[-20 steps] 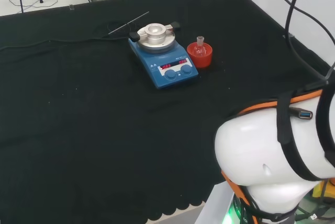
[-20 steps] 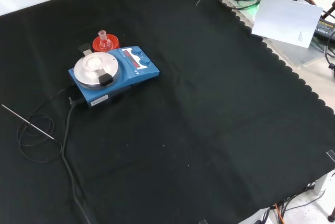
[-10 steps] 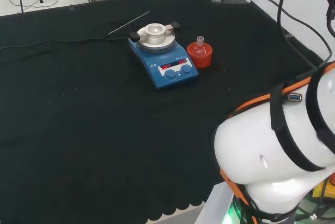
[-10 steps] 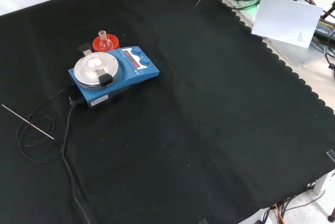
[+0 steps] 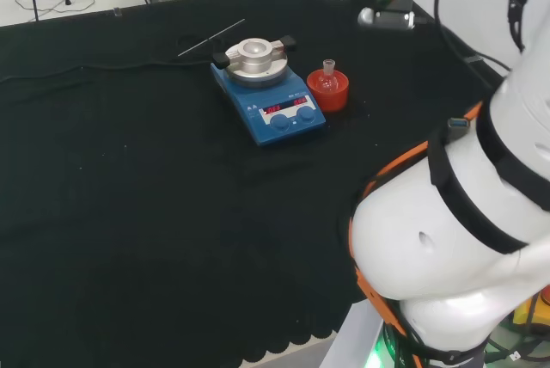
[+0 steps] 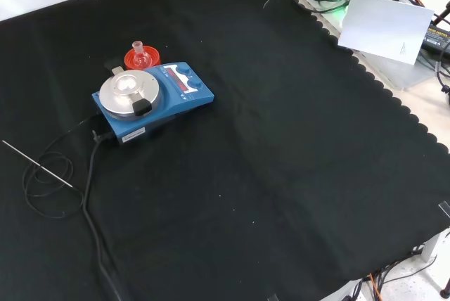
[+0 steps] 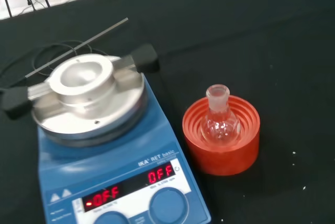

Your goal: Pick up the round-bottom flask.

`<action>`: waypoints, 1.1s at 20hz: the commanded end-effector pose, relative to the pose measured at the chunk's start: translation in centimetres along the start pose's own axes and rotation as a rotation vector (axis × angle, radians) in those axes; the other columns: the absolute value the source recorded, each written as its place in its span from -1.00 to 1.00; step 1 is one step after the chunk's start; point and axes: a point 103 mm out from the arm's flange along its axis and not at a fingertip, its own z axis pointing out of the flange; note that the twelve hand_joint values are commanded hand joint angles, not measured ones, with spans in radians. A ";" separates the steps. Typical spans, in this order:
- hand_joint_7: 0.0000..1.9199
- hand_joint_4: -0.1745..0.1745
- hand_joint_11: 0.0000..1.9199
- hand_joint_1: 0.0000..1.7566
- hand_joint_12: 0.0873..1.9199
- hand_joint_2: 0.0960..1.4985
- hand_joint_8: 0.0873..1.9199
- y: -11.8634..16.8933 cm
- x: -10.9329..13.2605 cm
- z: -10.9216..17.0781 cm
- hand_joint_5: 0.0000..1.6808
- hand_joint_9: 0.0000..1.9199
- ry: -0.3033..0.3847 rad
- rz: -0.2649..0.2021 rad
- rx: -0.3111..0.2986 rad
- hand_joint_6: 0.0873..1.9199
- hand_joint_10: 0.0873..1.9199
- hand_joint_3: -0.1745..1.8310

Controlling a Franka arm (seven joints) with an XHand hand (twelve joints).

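One small round-bottom flask (image 7: 220, 121) is seated upright, neck up, in a red ribbed stand (image 7: 222, 141), presumably because its curved base would roll on a flat surface. The stand is set just beside a blue hotplate stirrer (image 5: 268, 99); in the head view it lies to the stirrer's right, and in the front view it is seen behind the stirrer, toward the far edge of the counter (image 6: 281, 174). Flask and stand are placed well in from every edge of the black cloth. A thin metal rod (image 6: 36, 164) and a black cable (image 6: 88, 174) are laid on the cloth beyond the stirrer, away from the flask, so the approach from above is judged unobstructed. The flask appears empty, though clear glass makes this hard to confirm.

The state of the robot hand cannot be told from these views. From the wrist view, which looks down on the flask and stirrer from some way off, the task is judged to be at the approach stage, with the flask not yet touched. The exposed neck is judged the likeliest place to grasp, since the bulb is sunk in the stand.
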 end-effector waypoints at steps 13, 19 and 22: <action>-0.67 -0.52 -0.97 -0.34 0.42 0.43 -0.33 10.0 -4.1 13.1 -0.40 -0.51 0.122 0.054 0.003 -0.62 -0.29 -0.50; -0.67 -0.52 -0.97 -0.27 0.43 0.25 -0.32 11.2 -4.8 14.9 -0.44 -0.51 0.131 0.078 0.005 -0.58 -0.28 -0.37; -0.67 -0.51 -0.97 -0.25 0.43 0.19 -0.32 11.1 -4.5 15.0 -0.45 -0.51 0.123 0.084 -0.002 -0.58 -0.28 -0.34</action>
